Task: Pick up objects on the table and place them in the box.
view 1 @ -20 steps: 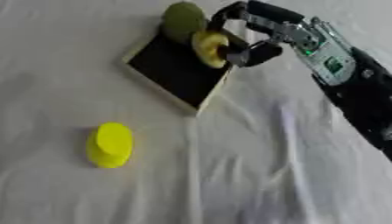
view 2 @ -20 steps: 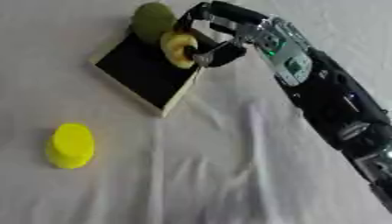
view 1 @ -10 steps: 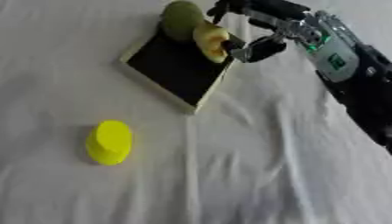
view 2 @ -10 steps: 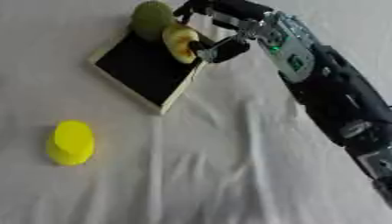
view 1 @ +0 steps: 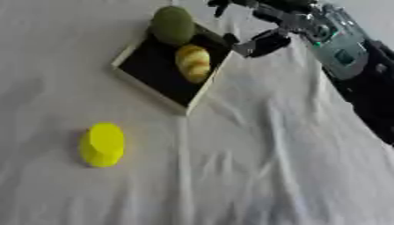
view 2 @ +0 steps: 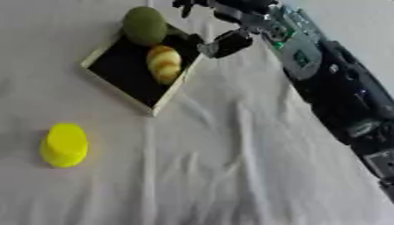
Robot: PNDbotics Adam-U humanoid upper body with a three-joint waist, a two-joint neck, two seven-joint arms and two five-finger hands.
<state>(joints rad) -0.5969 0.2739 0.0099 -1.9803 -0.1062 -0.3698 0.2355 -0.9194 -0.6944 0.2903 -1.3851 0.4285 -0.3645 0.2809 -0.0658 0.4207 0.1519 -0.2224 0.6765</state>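
A wrinkled white cloth (view 1: 254,154) covers our bench. The shallow box (view 1: 154,70) with its black floor lies askew at the far left, holding a yellow-brown oblong fruit (view 1: 192,63) and a green round one (view 1: 172,24). Our right hand (view 1: 261,39) hovers beside its far corner, fingers spread, empty. A yellow cylinder (view 1: 101,144) stands well apart, nearer us.

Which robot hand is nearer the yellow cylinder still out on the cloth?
Right, by default. The right robot hand is open beyond the box, far up and right of the yellow cylinder. The left robot hand shows in neither view.
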